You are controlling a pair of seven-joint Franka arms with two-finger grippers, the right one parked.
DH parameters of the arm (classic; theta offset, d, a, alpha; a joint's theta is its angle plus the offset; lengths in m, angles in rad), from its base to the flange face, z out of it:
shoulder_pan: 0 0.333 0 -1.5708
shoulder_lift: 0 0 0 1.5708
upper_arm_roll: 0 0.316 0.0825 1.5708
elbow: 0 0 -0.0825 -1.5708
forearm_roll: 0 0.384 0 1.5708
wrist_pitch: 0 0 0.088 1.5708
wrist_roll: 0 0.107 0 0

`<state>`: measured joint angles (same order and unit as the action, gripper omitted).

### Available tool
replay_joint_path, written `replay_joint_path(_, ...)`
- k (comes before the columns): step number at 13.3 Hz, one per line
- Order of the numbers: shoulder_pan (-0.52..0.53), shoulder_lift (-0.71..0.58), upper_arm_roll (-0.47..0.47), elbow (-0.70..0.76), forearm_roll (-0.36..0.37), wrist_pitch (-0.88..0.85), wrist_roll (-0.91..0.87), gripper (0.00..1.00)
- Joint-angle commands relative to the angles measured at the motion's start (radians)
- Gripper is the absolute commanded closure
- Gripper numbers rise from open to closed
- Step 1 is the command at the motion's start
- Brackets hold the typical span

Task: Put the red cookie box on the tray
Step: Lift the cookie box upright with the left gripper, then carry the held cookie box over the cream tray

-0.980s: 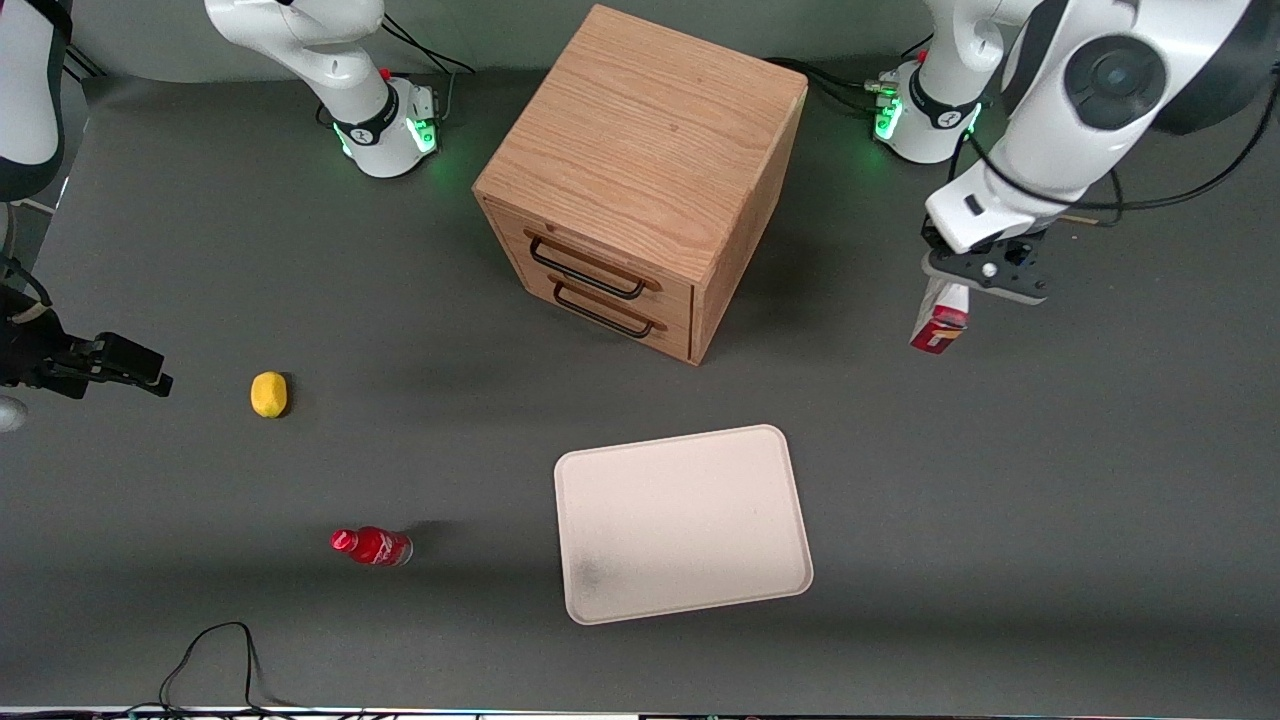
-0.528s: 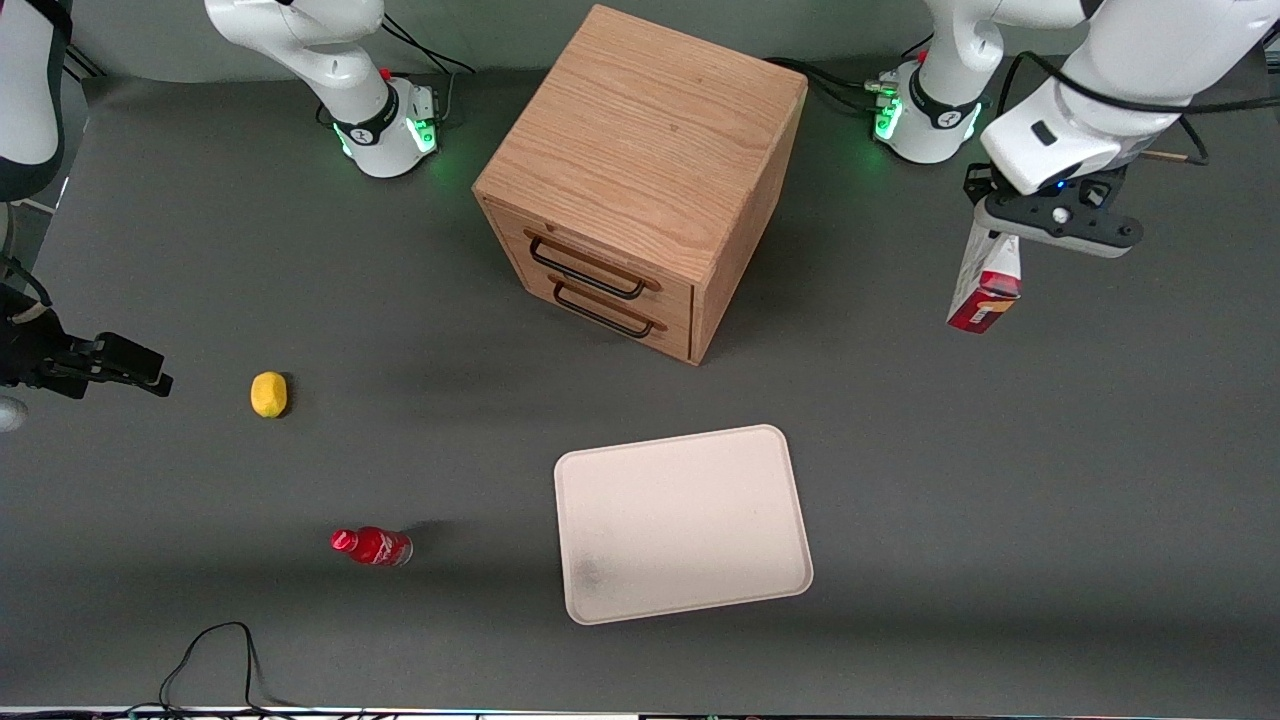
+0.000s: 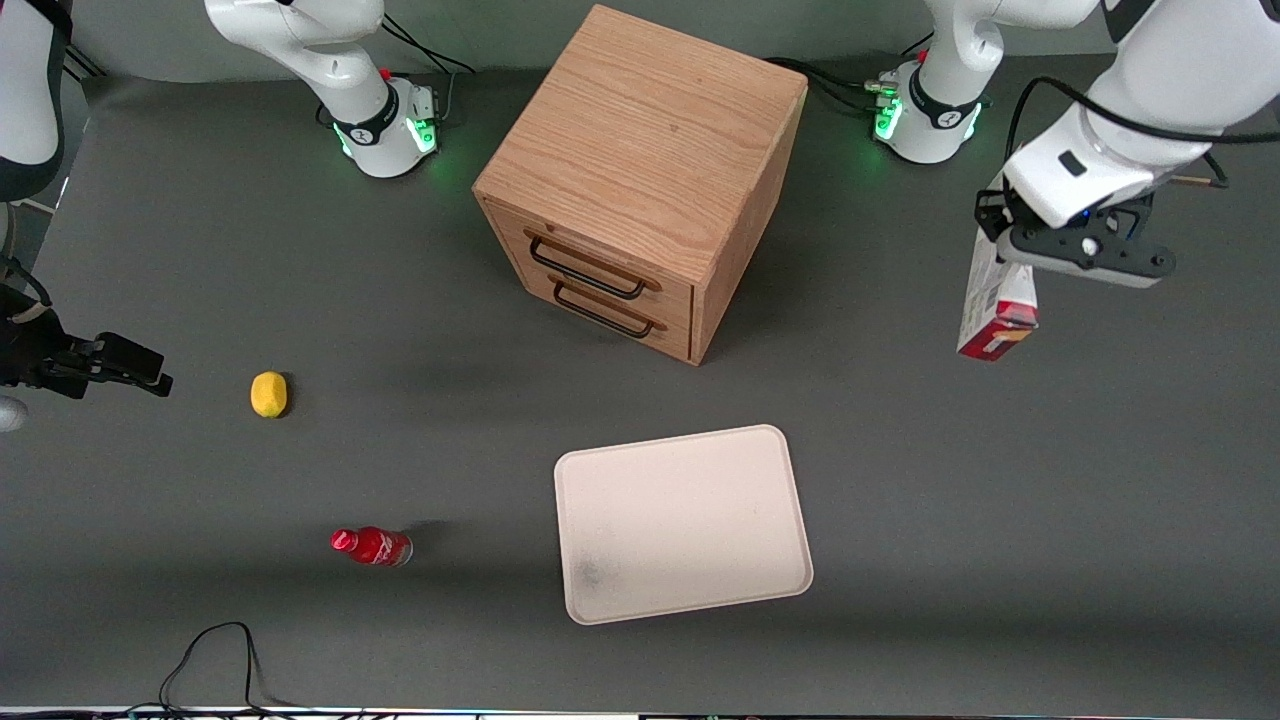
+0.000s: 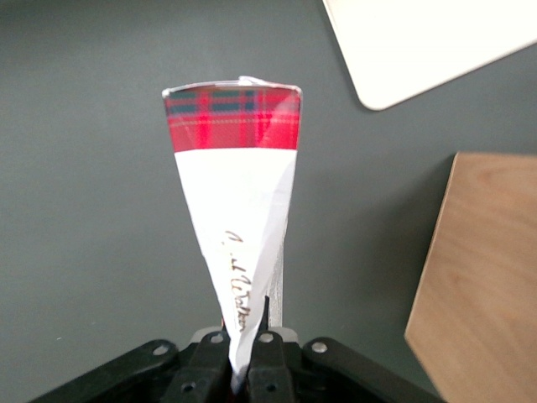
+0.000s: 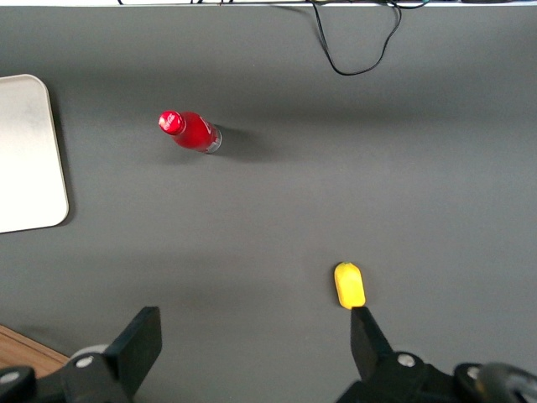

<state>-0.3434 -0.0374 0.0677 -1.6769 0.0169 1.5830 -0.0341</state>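
Front view: gripper (image 3: 1003, 262) hangs above the table at the working arm's end, jaws closed on the middle of the box (image 3: 996, 305), which dangles upright, white above, red at its low end. Cabinet (image 3: 642, 180) stands between box and parked arm. Tray (image 3: 682, 522) lies flat, nearer the camera, well apart from the box. Lemon (image 3: 268, 393) and bottle (image 3: 372, 546) sit toward the parked arm's end.

Left wrist view: box (image 4: 236, 218) shows a red tartan band, white panel, script lettering, pinched between the fingers (image 4: 265, 353). Tray corner (image 4: 419, 42) and cabinet (image 4: 482, 277) are near.

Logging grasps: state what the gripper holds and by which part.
The gripper pinches the red cookie box by its white middle; the red end hangs down.
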Motion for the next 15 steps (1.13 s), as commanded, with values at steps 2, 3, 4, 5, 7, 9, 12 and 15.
replay_joint_path(2,-0.011,0.21,0.003,0.254,-0.032,-0.031,-0.143,1.0)
replay_joint_path(3,-0.014,0.262,0.001,0.308,-0.04,-0.032,-0.186,1.0)
replay_joint_path(4,-0.019,0.318,-0.002,0.375,-0.04,-0.041,-0.232,1.0)
replay_joint_path(5,-0.031,0.368,-0.003,0.444,-0.04,-0.058,-0.274,1.0)
replay_joint_path(7,-0.048,0.456,-0.005,0.561,-0.041,-0.083,-0.329,1.0)
replay_joint_path(9,-0.078,0.536,-0.006,0.65,-0.04,-0.084,-0.401,1.0)
replay_joint_path(12,-0.115,0.651,-0.011,0.77,-0.04,-0.069,-0.483,1.0)
replay_joint_path(15,-0.143,0.737,-0.02,0.873,-0.04,-0.051,-0.565,1.0)
